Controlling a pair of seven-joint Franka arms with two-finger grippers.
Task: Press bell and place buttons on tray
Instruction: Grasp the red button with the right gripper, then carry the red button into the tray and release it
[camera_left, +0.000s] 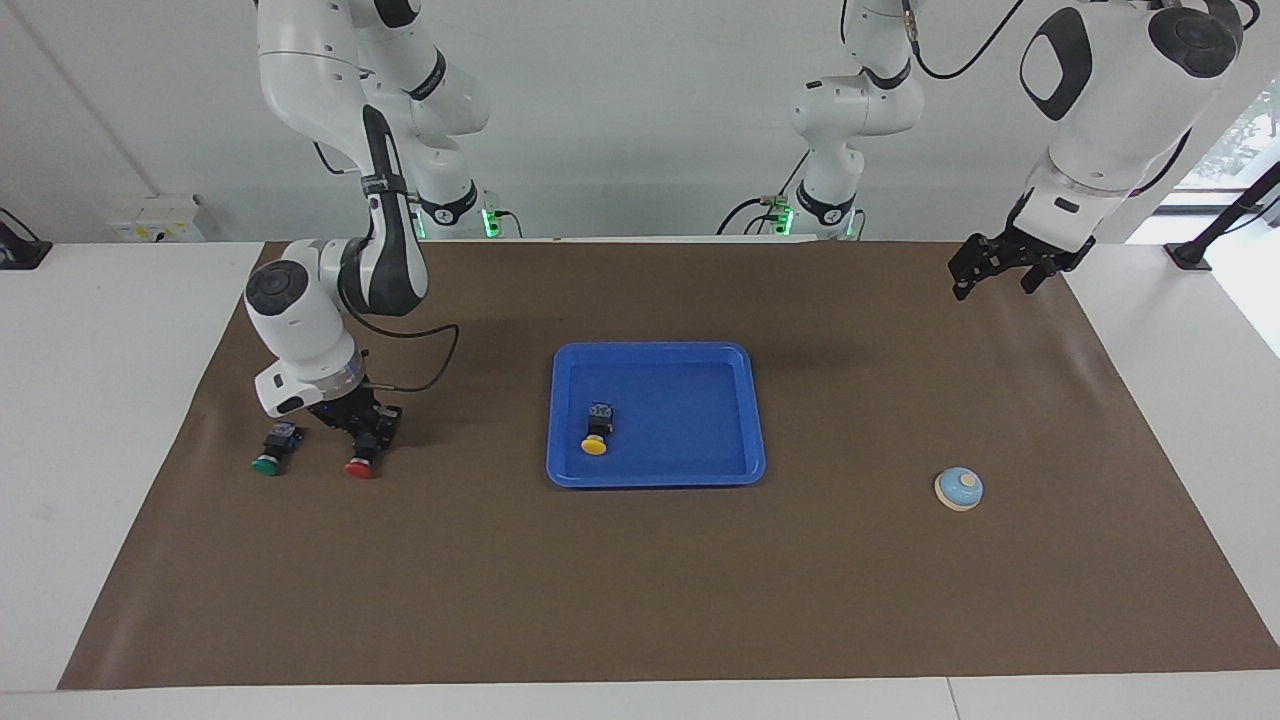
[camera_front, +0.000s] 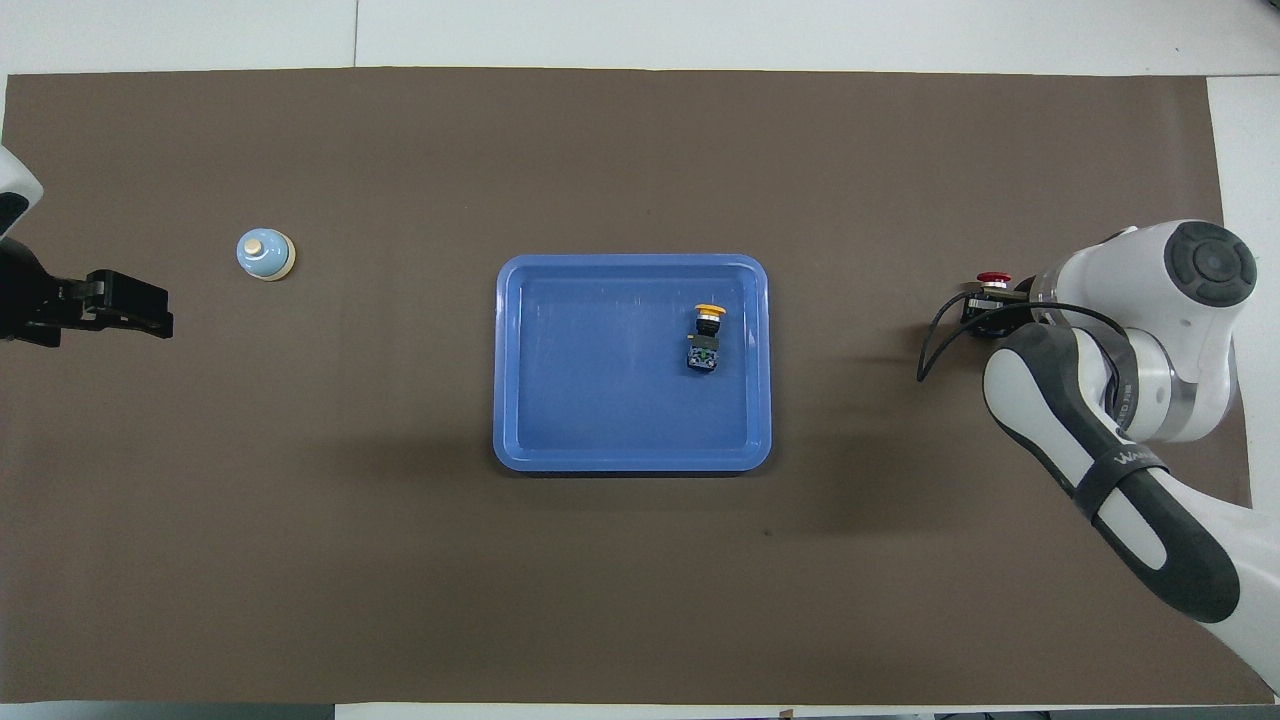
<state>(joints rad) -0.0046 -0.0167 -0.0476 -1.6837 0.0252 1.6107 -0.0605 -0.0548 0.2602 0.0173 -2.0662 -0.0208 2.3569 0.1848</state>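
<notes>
The blue tray (camera_left: 700, 470) (camera_front: 530, 440) lies mid-mat with the yellow button (camera_left: 596, 433) (camera_front: 707, 338) on its side in it. The red button (camera_left: 361, 459) (camera_front: 993, 281) lies on the mat toward the right arm's end; my right gripper (camera_left: 366, 428) (camera_front: 985, 312) is down at the mat, shut on its black body. The green button (camera_left: 272, 451) lies beside it, hidden under the arm in the overhead view. The light blue bell (camera_left: 959, 488) (camera_front: 265, 254) stands toward the left arm's end. My left gripper (camera_left: 993, 275) (camera_front: 140, 305) waits open in the air above the mat's edge.
A brown mat (camera_left: 640, 590) (camera_front: 640, 580) covers the white table. The right arm's cable (camera_left: 425, 370) loops over the mat next to the wrist. Bare mat lies between the red button and the tray.
</notes>
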